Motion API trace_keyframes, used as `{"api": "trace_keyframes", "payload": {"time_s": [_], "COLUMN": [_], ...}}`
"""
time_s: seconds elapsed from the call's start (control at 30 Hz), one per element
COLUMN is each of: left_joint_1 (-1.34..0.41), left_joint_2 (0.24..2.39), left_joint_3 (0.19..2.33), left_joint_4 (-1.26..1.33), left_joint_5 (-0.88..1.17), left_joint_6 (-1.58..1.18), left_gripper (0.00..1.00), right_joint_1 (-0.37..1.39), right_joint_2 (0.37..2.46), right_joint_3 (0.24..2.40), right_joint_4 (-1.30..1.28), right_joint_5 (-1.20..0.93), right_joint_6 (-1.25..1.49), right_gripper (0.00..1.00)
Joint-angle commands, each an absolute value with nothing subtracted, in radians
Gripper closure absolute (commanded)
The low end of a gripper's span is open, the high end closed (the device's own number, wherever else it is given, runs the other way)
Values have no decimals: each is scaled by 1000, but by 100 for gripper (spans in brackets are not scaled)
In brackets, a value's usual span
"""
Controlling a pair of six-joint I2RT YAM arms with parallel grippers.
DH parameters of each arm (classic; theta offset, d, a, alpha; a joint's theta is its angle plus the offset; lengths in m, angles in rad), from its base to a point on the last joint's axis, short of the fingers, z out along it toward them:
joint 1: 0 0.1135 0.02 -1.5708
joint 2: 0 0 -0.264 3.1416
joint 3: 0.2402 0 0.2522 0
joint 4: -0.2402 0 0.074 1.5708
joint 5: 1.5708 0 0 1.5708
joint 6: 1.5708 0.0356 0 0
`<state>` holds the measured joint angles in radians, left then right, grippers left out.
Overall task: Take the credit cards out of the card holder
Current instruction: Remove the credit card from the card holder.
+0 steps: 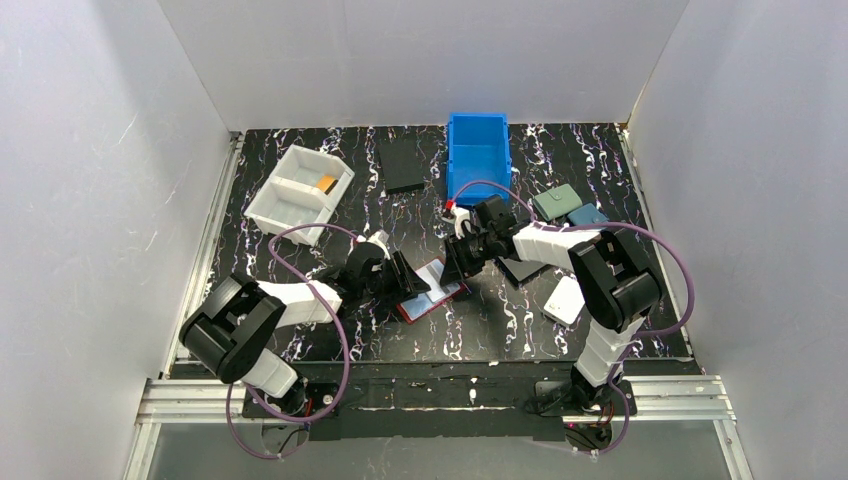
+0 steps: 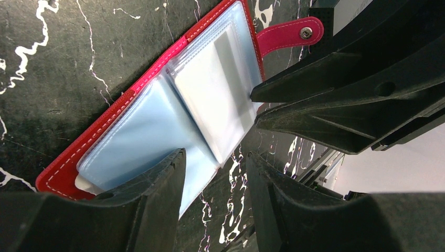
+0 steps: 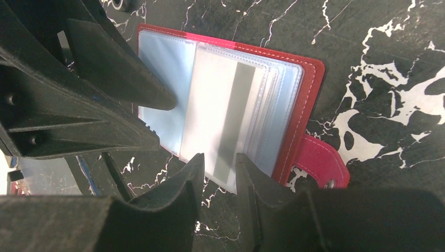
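Card holder [image 2: 123,100] open; left hand [image 2: 215,163] hides pocket [image 2: 136,136] corner.

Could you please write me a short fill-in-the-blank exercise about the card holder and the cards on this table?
1. The red card holder lies ___ on the table.
2. The orange card lies in the ___ divided tray.
3. The whitish card in the holder's clear pocket bears a ___ stripe.
4. The bin at the back is ___.
Missing words: open; white; grey; blue.
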<state>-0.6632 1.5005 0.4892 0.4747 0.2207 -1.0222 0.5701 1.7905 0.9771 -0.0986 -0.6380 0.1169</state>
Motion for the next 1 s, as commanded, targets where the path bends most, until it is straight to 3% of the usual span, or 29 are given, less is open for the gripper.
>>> {"api": "trace_keyframes", "payload": {"time_s": [0.0,0.23,0.63,0.97], "left_joint_1": [-666,-667,-667,-666], "left_joint_2": [1522,1533,1538,1538], "left_joint_3": [500,499,499,495], "left_joint_4": [477,477,480,482], "left_joint_5": [205,201,212,216], "left_joint_6": [-1012,-1015,-1016,-1017], "left_gripper": [55,56,58,58], "right_joint_1": [571,571,572,562], "right_joint_2": [1804,1805,1817,1819], "right_joint_3": [1013,1025,1022,1018], "right_joint_4": [-108,-139,-99,-113], "right_joint_5": [-595,-571,-772,-604], "right_joint_6": [94,65,109,122], "right_gripper": [62,60,65,62]}}
